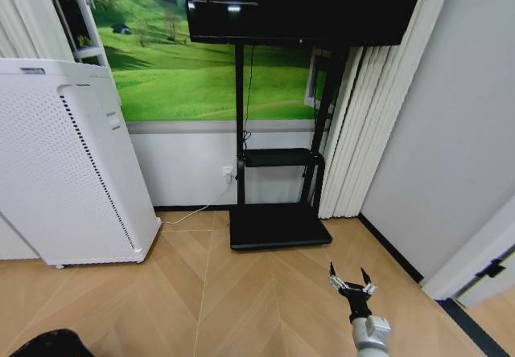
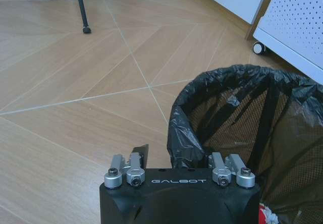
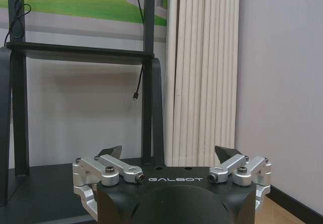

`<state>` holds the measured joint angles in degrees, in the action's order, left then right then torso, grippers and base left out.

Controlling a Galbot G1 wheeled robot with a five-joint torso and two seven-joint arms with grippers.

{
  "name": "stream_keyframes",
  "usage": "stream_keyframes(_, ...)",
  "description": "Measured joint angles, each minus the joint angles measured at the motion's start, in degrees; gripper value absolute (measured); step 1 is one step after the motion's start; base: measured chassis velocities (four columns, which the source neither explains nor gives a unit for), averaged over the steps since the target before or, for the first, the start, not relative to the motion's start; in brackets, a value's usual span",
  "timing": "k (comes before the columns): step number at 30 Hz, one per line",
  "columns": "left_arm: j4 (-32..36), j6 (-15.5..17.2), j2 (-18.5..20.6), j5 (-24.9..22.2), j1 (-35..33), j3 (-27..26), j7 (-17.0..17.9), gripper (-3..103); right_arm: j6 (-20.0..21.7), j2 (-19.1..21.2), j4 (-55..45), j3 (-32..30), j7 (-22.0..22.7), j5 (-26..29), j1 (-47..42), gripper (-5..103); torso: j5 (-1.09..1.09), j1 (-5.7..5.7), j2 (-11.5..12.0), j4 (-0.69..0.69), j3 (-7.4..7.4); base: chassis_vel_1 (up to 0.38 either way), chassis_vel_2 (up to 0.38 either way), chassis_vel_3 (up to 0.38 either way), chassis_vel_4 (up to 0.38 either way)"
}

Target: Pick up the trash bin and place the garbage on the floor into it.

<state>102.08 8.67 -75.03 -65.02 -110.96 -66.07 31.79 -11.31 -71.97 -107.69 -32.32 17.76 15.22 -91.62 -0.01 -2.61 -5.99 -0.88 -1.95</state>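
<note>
Two end effectors: one for each arm, both above the floor (image 1: 241, 293).
Right end effector (image 1: 352, 279): raised over the parquet at the lower right of the head view, fingers spread apart with nothing between them, pointing toward the black TV stand (image 1: 278, 224). From its own wrist camera the right end effector (image 3: 172, 156) faces the stand's shelf and the pale curtain (image 3: 202, 72).
Left end effector (image 2: 176, 153): its fingers are opening just above the near rim of the trash bin (image 2: 242, 128), with nothing between them.
Trash bin: a black mesh basket with a dark plastic liner folded over the rim, close beside the white perforated appliance (image 2: 298, 22). In the head view a dark edge of the bin (image 1: 48, 345) sits at the bottom left corner.
Garbage: a bit of red-and-white litter (image 2: 267, 216) shows low down by the bin's wall; whether it lies inside I cannot tell.
Floor: tan chevron parquet.
Appliance: tall white unit (image 1: 68, 164) standing at the left wall.
</note>
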Motion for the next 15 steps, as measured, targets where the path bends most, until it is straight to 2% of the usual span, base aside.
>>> stream_keyframes(1,0.1,0.0,0.0,0.0,-0.1,-0.1,0.0,56,0.0,0.0,0.0,0.0,0.0,0.0,0.2,100,0.01,0.0,0.0,0.0,0.0,0.0,0.0,0.0,0.0)
stream_keyframes(3,0.3,-0.3,0.1,0.5,-0.4,-0.5,-0.4,66,0.0,0.0,0.1,0.1,0.0,0.0,0.3,100,-0.01,0.0,0.0,0.01,0.0,0.0,0.0,0.0,0.0)
stream_keyframes(4,0.3,-0.3,0.1,0.5,-0.4,-0.5,-0.4,66,0.0,0.0,0.1,0.1,0.0,0.0,0.3,100,-0.01,0.0,0.0,0.01,0.0,0.0,0.0,0.0,0.0)
stream_keyframes(5,0.5,-0.6,0.3,1.1,-0.7,-0.9,-1.1,77,-0.1,-0.2,0.2,0.1,0.0,0.0,0.3,100,0.01,0.0,0.0,0.01,0.0,0.0,0.0,0.0,0.0)
stream_keyframes(7,0.6,-1.0,0.4,1.6,-0.9,-1.1,-1.6,77,-0.1,-0.3,0.2,0.2,0.0,-0.1,0.2,100,0.01,0.0,0.0,0.01,0.0,0.0,0.0,0.0,0.0)
stream_keyframes(10,1.4,-1.8,0.8,2.6,-1.3,-2.1,-3.0,93,-0.1,-0.6,0.4,0.3,0.0,-0.8,-0.2,100,0.01,0.0,0.0,0.0,0.0,0.0,0.0,0.0,0.0)
stream_keyframes(15,3.0,-2.0,1.0,3.7,-1.6,-2.9,-4.0,100,-0.1,-0.6,0.4,0.4,-0.1,-1.1,-0.1,100,0.01,0.0,0.0,0.0,0.0,0.0,0.0,0.0,0.0)
